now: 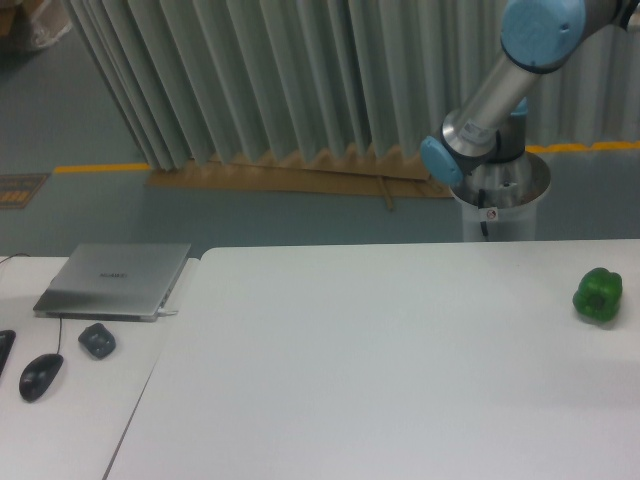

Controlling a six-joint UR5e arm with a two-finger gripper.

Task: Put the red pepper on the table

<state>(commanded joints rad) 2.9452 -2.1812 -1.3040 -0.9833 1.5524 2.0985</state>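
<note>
Arm cut off, gripper out of frame

The arm (497, 85) leaves the picture at the top edge toward 1 o'clock, so its far end and gripper are not visible, and no red pepper can be made out. The table (380, 360) runs off the bottom and right edges. At 9 o'clock, a dark object (5, 350) is clipped by the left edge, too little showing to identify.

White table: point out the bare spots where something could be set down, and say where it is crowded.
Nearly all of the white table is bare: the broad stretch from its left edge across the middle to the green pepper at the far right. The narrower desk on the left is crowded, with a laptop, mouse and a small dark object.
</note>
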